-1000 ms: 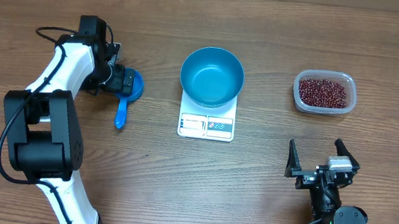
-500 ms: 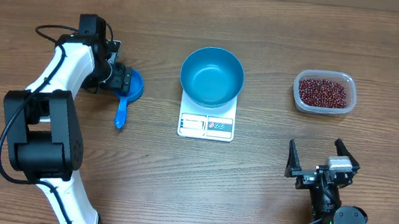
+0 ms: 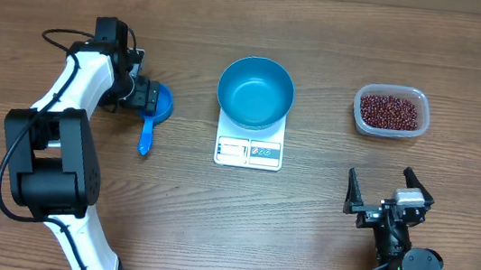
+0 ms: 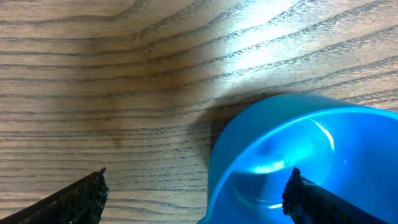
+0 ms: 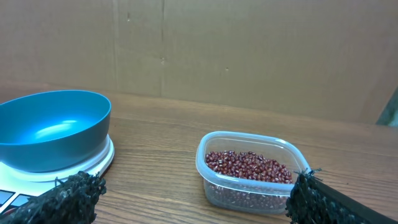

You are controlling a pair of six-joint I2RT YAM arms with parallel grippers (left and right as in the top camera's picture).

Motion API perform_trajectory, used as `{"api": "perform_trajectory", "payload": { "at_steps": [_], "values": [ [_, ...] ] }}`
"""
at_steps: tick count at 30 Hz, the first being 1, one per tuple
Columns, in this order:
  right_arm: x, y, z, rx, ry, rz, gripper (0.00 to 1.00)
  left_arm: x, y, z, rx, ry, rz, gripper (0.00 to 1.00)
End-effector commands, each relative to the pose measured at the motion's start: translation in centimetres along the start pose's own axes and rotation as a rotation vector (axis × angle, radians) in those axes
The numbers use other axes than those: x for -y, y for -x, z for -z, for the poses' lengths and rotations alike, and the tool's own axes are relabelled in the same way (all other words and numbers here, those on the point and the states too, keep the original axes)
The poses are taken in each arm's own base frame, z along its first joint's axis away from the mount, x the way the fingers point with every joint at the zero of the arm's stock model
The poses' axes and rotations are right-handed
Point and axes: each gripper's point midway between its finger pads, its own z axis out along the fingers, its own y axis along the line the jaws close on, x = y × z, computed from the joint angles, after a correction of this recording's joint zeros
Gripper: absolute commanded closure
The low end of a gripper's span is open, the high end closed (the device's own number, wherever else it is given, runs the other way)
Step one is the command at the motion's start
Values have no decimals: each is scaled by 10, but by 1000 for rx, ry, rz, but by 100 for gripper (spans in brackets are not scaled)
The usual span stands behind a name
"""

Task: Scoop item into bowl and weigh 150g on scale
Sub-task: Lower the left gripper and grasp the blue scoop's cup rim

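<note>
The bright blue bowl (image 3: 255, 92) stands empty on the white scale (image 3: 248, 152) at mid-table. The item, dark red-brown beans (image 3: 391, 111), fills a clear plastic tub (image 3: 417, 99) at the right. A small blue scoop (image 3: 154, 112) lies left of the scale, its handle pointing toward the front edge. My left gripper (image 3: 140, 96) is open low over the scoop's cup. In the left wrist view the gripper (image 4: 199, 173) straddles the cup's (image 4: 298, 137) left wall, one finger inside, one over bare wood. My right gripper (image 3: 389, 190) is open and empty near the front right, facing the tub (image 5: 249, 186) and bowl (image 5: 53, 127).
The wooden table (image 3: 320, 235) carries only these things. A brown cardboard wall (image 5: 249, 50) stands behind the table's far edge. The left arm's white links (image 3: 73, 89) reach along the left side, with its black base (image 3: 46, 167) beneath.
</note>
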Motion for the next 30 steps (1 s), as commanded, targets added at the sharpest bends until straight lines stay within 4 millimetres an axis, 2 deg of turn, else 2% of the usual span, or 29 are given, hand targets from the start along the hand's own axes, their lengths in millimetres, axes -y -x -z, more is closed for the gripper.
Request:
{"api": "perform_trajectory", "payload": {
  "at_steps": [1, 16, 21, 30],
  "values": [
    [0, -2, 0, 5, 0, 8, 0, -5, 6, 2, 14, 16, 1, 7],
    [0, -2, 0, 5, 0, 8, 0, -4, -1, -5, -1, 14, 1, 2],
    [0, -2, 0, 5, 0, 8, 0, -4, -2, -5, -1, 13, 1, 5],
    [0, -2, 0, 5, 0, 8, 0, -4, -7, -8, -16, 12, 15, 4]
  ]
}}
